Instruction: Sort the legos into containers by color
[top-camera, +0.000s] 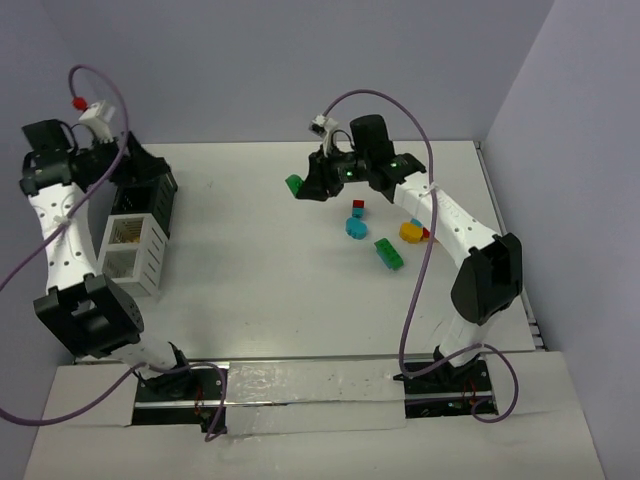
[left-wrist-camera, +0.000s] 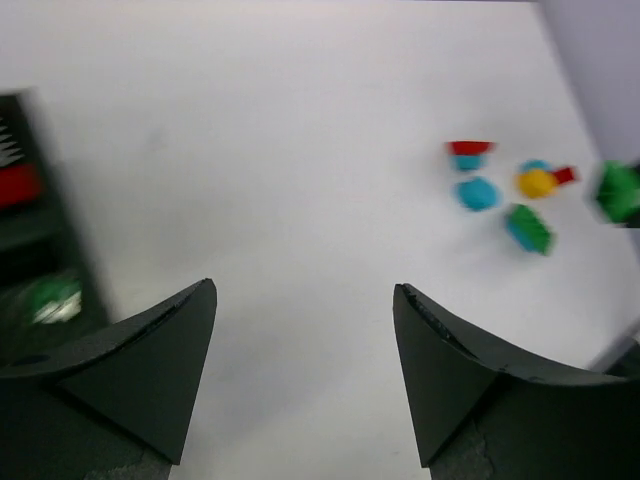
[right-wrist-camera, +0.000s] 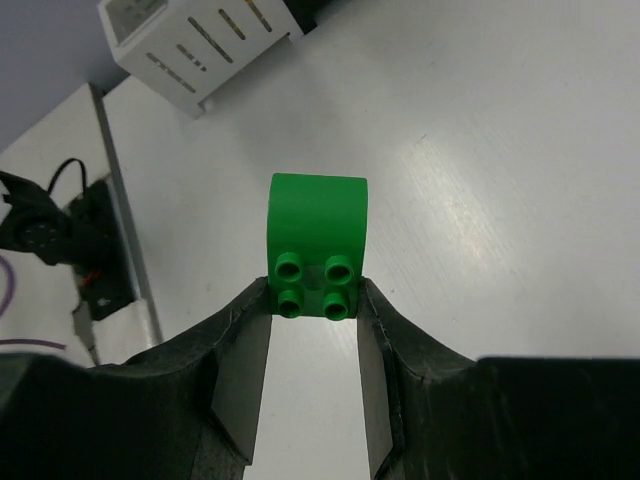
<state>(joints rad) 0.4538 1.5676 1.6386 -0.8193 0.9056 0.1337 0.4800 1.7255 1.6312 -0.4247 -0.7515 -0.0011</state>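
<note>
right gripper holds a green brick, left gripper stands wide by the bins

in my right wrist view the right gripper (right-wrist-camera: 314, 296) is closed on the rounded green brick (right-wrist-camera: 318, 245). the brick is bright green, with a curved top and four studs facing the camera, and the two fingers press on its sides. from the top camera this brick (top-camera: 294, 184) is at the far middle of the table (top-camera: 250, 280). it is held well clear of the surface.

the left gripper (left-wrist-camera: 304, 290) has its jaws wide apart and only bare table shows between them. it is near the black bin (top-camera: 160, 195), and the white bin (top-camera: 135, 255) stands just beside that, closer to me.

the other legos lie together on the right: a red brick (top-camera: 357, 208), a cyan round piece (top-camera: 355, 227), a long green brick (top-camera: 390, 253) and a yellow rounded piece (top-camera: 411, 232).

the left wrist view is blurred. the black bin is cut off at its left edge, and i only make out red and green patches inside. something yellowish shows in the white bin, too small to name.
</note>
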